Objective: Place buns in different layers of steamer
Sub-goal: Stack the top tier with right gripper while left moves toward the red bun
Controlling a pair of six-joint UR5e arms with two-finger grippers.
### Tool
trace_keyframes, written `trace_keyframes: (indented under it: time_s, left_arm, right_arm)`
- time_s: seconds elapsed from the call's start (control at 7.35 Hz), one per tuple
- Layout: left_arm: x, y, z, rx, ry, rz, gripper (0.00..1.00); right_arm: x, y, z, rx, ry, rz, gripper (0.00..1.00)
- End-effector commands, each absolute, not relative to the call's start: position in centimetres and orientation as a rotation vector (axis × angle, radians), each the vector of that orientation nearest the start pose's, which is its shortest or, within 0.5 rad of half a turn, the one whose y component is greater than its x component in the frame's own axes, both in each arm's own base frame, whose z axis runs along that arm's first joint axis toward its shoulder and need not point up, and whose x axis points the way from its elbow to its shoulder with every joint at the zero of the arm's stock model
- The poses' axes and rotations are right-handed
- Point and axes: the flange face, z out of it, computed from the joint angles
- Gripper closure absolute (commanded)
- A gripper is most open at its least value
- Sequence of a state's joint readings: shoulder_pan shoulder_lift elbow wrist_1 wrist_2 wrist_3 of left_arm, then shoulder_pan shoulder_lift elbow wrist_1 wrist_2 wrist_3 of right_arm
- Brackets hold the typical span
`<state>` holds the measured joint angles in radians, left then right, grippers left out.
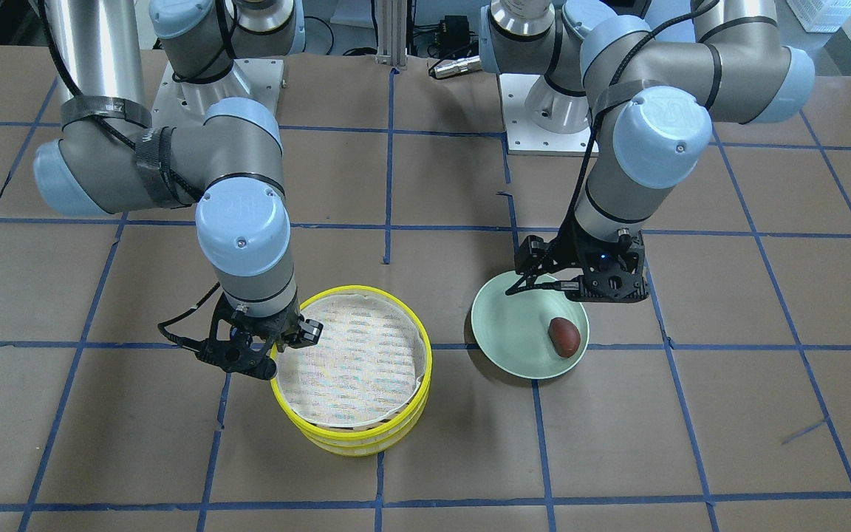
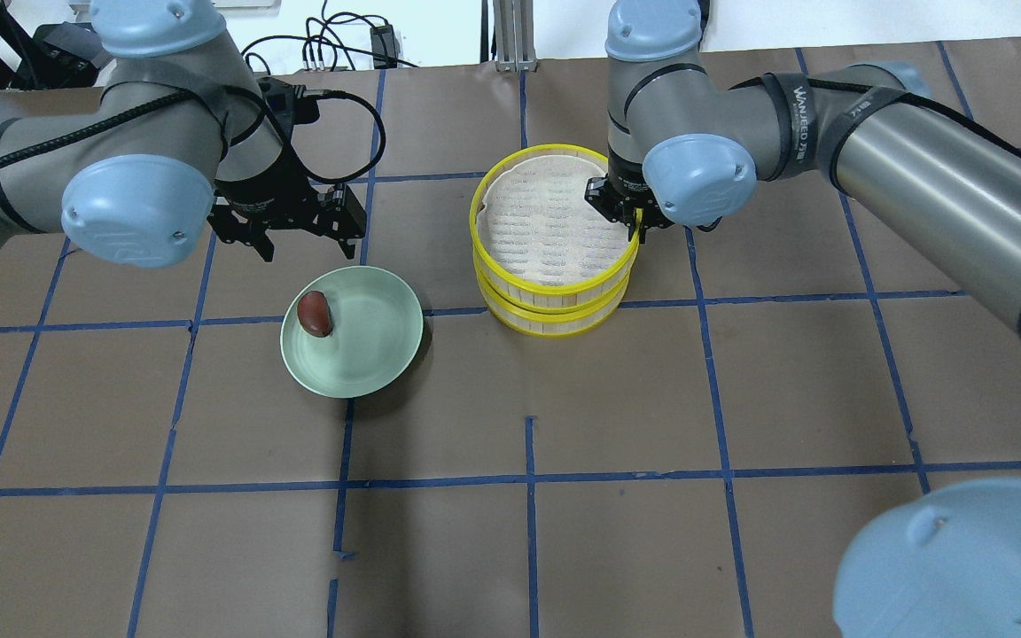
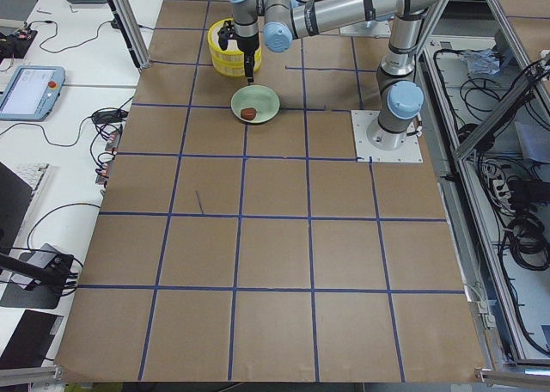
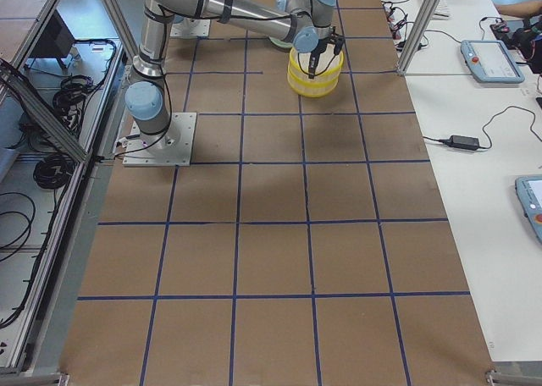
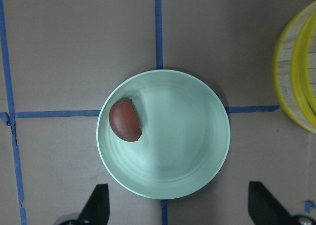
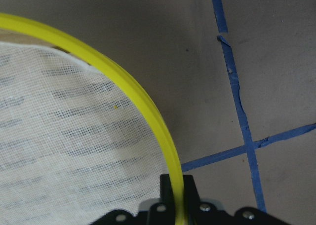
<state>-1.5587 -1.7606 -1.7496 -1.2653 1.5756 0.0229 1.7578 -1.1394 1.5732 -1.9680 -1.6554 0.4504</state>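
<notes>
Overhead exterior: right pincer (image 2: 633, 226) seemingly pinches rim of top tray (image 2: 474, 217) — left pincer (image 2: 307, 248) gapes above bowl (image 2: 369, 346) with bun (image 2: 314, 314).

White lettering on the right arm's black strap (image 2: 807, 99) reads roughly "WANJEED"; nothing else legible

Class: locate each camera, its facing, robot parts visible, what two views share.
Front-facing: across table, faces both arm bases.
Overhead: behind shoulders, looking down; both arms.
Exterior left: robot's left end; left arm nearer.
Exterior right: opposite end; right arm nearer.
Left wrist: bowl, brown bun under open left gripper.
Right wrist: right gripper clamps top tray rim.
Overhead, front-facing share these, mirrored.
</notes>
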Motion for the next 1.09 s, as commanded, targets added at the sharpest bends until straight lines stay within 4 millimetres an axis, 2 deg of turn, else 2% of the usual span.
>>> trace_keyframes:
  time_s: [0.0, 0.14, 0.27, 0.41, 0.54, 0.68, 0.82, 0.95]
  left_arm:
    - [-10.7, -55.4, 30.5, -0.014, 3.137, 0.149, 0.0]
    - [-10.7, -55.5, 29.3, -0.029, 3.145, 0.18, 0.0]
    - [-10.8, -55.8, 29.1, -0.03, 3.149, 0.152, 0.0]
    - [-10.9, -55.8, 29.2, -0.03, 3.149, 0.147, 0.0]
    - [-10.9, -55.9, 29.3, -0.03, 3.149, 0.14, 0.0]
    - [-10.9, -55.8, 29.2, -0.03, 3.149, 0.142, 0.0]
    - [-10.9, -55.8, 28.9, -0.03, 3.149, 0.149, 0.0]
    - [-10.8, -55.8, 28.6, -0.029, 3.147, 0.152, 0.0]
  right_arm:
    - [23.9, -59.4, 27.9, 0.374, 3.215, 0.025, 0.94]
    - [23.9, -59.4, 28.1, 0.371, 3.214, 0.022, 0.93]
    - [23.9, -59.4, 28.0, 0.364, 3.216, 0.028, 0.91]
    - [23.9, -59.3, 28.0, 0.373, 3.214, 0.03, 0.73]
    - [24.0, -59.4, 28.0, 0.381, 3.211, 0.028, 0.66]
    - [24.0, -59.4, 27.9, 0.388, 3.21, 0.031, 0.32]
    - [24.0, -59.4, 28.4, 0.384, 3.207, 0.007, 0.25]
    - [23.9, -59.5, 29.2, 0.374, 3.205, -0.009, 0.08]
